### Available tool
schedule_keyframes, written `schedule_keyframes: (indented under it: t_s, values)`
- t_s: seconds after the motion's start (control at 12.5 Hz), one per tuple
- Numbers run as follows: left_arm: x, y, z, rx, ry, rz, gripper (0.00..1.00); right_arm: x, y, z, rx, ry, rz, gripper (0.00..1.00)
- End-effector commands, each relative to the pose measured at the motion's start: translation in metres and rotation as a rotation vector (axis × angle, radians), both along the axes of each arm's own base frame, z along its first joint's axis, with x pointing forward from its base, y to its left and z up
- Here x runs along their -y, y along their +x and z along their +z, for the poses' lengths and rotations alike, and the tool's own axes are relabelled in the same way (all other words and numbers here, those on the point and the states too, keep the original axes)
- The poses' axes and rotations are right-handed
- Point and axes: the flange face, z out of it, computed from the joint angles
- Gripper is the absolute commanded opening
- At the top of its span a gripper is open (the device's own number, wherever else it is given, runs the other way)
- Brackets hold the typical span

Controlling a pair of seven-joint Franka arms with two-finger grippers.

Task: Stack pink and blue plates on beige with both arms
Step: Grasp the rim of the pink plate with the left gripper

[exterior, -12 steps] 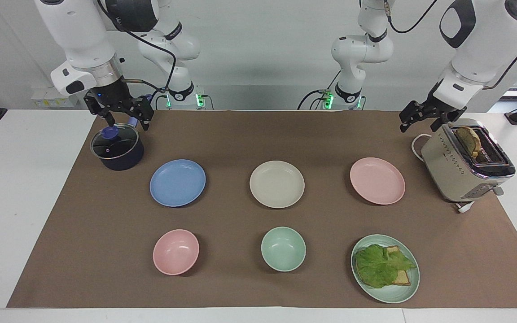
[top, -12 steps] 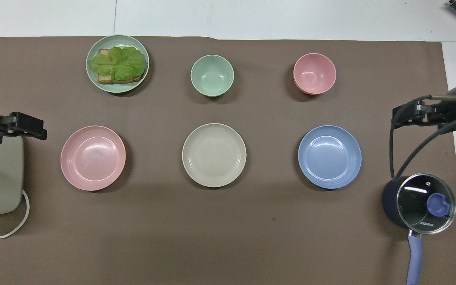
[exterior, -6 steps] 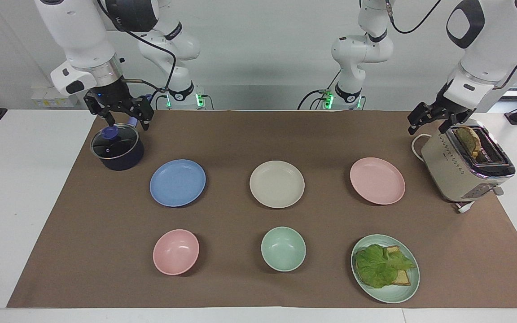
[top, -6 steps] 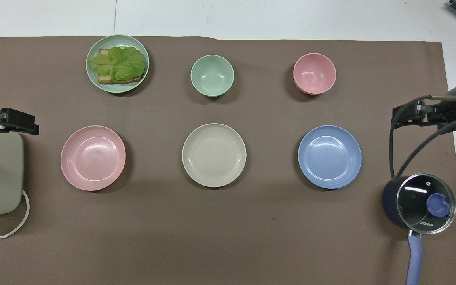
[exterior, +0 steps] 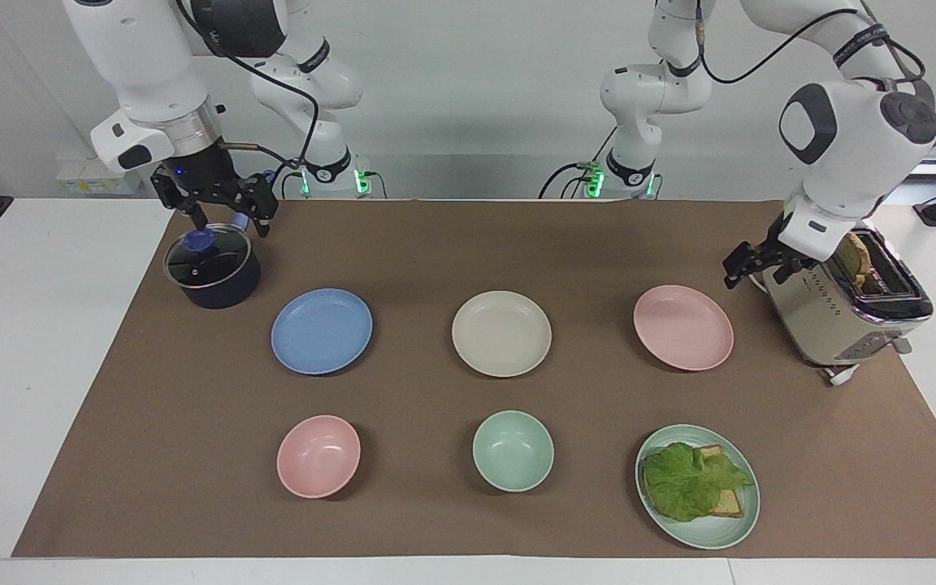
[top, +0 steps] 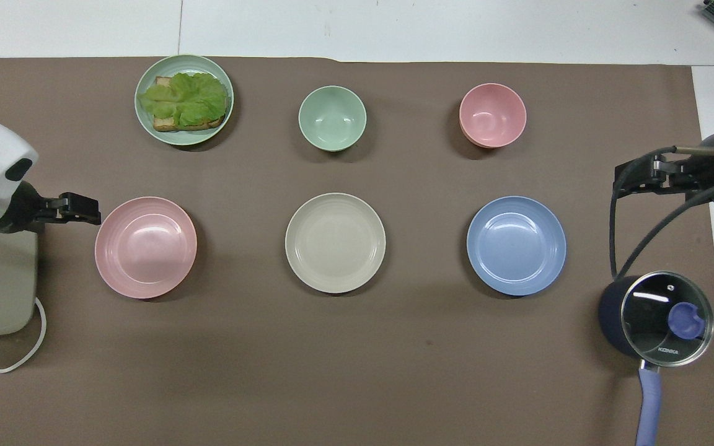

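Three equal plates lie in a row across the brown mat: the blue plate toward the right arm's end, the beige plate in the middle, and the pink plate toward the left arm's end. Each is apart from the others and has nothing on it. My left gripper hangs well above the table between the toaster and the pink plate's rim, open, holding nothing. My right gripper hovers open high up, beside the blue plate.
A dark pot with a glass lid stands at the right arm's end. A beige toaster with bread in it stands at the left arm's end. Farther from the robots are a pink bowl, a green bowl and a green plate holding a lettuce sandwich.
My left arm has swung down, and its gripper has dropped from above the toaster to beside it, closer to the pink plate. The right arm has stayed still.
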Motion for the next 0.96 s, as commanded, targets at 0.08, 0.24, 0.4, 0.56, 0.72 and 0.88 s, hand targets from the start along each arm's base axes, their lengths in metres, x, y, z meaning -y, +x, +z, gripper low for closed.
schedule_keyframes:
  t_s: [0.08,0.24,0.4,0.56,0.72,0.88]
  values:
    - [-0.013,0.003,-0.069,-0.049,0.017,0.0,1.0,0.003,0.002,0.0,0.011,0.014,0.014,1.0]
    - [-0.029,0.002,-0.093,-0.036,0.018,-0.004,1.0,0.003,0.002,0.0,0.011,0.012,0.014,1.0]
    - [-0.036,-0.012,-0.119,-0.053,0.015,-0.027,1.0,0.003,0.002,0.0,0.011,0.012,0.013,1.0]
    - [-0.044,-0.025,-0.135,-0.068,0.012,-0.028,1.0,0.004,0.003,0.0,0.012,0.012,0.014,1.0]
    - [-0.043,-0.031,-0.138,-0.081,0.01,-0.028,1.0,0.003,0.003,0.001,0.014,0.012,0.013,1.0]
    - [-0.035,-0.03,-0.138,-0.086,0.013,-0.01,1.0,0.003,0.003,0.001,0.014,0.012,0.017,1.0]
